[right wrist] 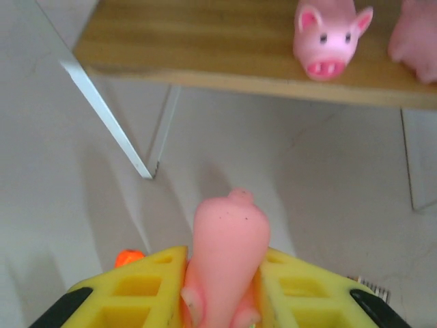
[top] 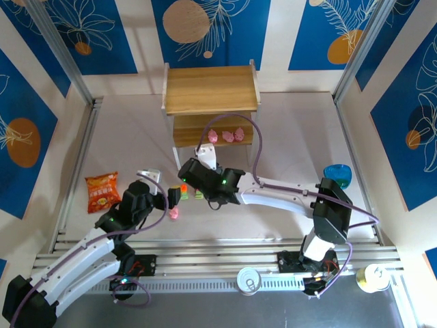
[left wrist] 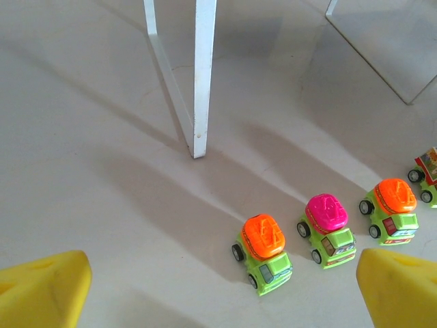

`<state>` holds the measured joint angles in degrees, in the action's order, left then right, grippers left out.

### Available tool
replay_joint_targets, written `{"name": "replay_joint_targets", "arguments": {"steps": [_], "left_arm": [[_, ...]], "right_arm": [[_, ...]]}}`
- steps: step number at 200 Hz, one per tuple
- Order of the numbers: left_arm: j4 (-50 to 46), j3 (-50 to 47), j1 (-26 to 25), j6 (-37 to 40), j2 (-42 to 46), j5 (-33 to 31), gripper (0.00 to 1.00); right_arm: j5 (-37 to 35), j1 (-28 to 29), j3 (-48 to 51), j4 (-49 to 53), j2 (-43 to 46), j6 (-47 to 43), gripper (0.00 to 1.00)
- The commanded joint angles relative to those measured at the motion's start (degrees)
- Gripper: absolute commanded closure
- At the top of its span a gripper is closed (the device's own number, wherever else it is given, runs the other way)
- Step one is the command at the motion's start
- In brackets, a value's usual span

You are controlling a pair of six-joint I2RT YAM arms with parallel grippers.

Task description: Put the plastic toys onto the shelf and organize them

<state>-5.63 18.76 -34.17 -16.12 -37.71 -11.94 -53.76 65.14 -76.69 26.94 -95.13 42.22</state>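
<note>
The right tool was clamped on a pink pig figure, with its yellow fingers pressed against both of the toy's flanks. The pig was held just in front of the shelf, short of the lower board and below its edge in the wrist view. Three more pink pigs stood in a row on that lower board. The one nearest the wrist camera faced outward from the shelf, ears up and snout showing.

The left tool had its fingertips spread wide apart with nothing between them. It hovered over the bench on the near side of the shelf's white leg. A row of green cars stood on their wheels on the bench in front of that leg: an orange-topped car, a magenta-topped car just beside it, a second orange-topped car, and a fourth car cut off by the picture's edge.

A loose pink figure lay on the bench, farther from the shelf than the cars. A snack bag lay well apart from the shelf on its left in the overhead view. A blue bowl sat well apart on its right.
</note>
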Motion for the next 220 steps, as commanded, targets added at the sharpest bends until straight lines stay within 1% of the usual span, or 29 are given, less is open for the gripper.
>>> {"name": "replay_joint_targets", "arguments": {"steps": [1, 63, 138, 220], "left_arm": [[1.9, -0.6, -0.7, 1.4, 0.1, 1.5, 0.01], [3.3, -0.7, -2.4, 2.8, -0.3, 3.0, 0.01], [3.8, -0.7, -2.8, 2.9, -1.1, 3.1, 0.02], [3.7, -0.7, -2.8, 2.8, -1.0, 3.0, 0.01]], "right_arm": [[2.3, -1.7, -3.3, -2.2, -1.5, -4.8, 0.74], [6.1, -6.2, -10.0, -2.9, -6.3, -9.0, 0.74], [8.2, -10.1, -18.2, -1.5, -12.6, -13.0, 0.74], [9.6, -13.1, -21.5, -0.2, -15.8, -14.5, 0.73]]}}
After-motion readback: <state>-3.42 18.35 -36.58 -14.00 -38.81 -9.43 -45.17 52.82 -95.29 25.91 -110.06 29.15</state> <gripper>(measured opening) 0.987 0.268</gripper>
